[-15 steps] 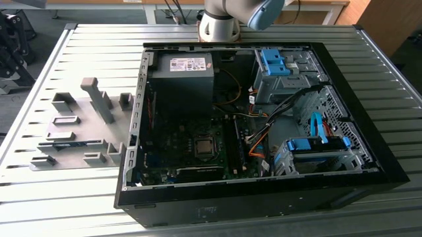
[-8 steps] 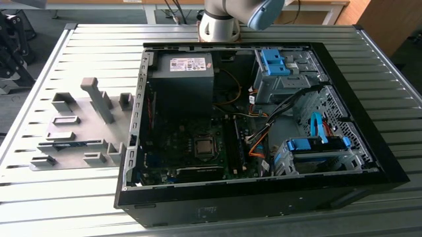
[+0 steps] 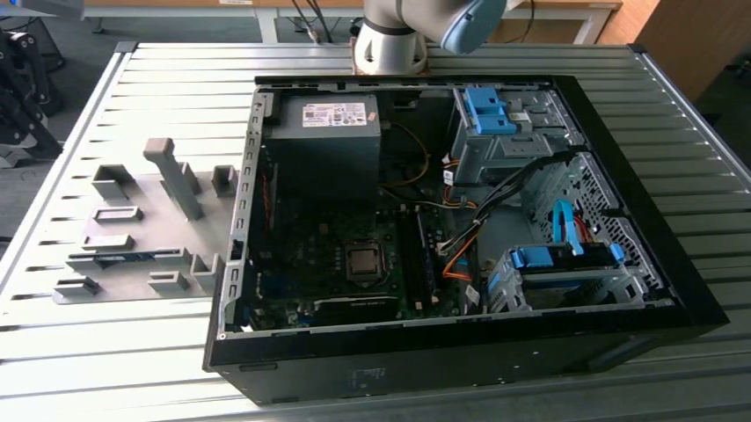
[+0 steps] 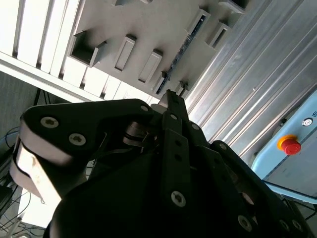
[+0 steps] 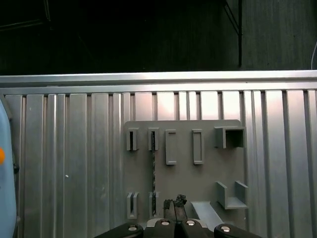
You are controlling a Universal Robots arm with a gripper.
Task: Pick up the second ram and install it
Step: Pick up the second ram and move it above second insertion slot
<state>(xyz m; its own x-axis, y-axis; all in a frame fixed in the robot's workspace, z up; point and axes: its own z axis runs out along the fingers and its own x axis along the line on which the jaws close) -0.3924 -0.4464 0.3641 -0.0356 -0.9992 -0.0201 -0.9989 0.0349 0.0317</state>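
Observation:
The second ram [image 3: 127,257] is a thin blue stick lying on edge in the slotted blocks of the grey fixture plate [image 3: 141,198], at the exterior view's left. In the first wrist view the second ram [image 5: 153,173] runs lengthwise between two pairs of slot blocks, and my gripper [image 5: 174,202] hangs well above the plate, just beside the stick's near end. The second wrist view has the black gripper [image 4: 176,94] in front, with the second ram [image 4: 182,49] far beyond its tip. Nothing is held in the gripper.
An open black computer case [image 3: 657,264] lies on the slatted aluminium table [image 3: 94,360], beside the fixture plate. Inside are a motherboard with a CPU socket [image 3: 361,261], a power supply [image 3: 326,132], blue drive brackets [image 3: 487,110] and loose cables. A red stop button [image 4: 290,145] sits beyond the table.

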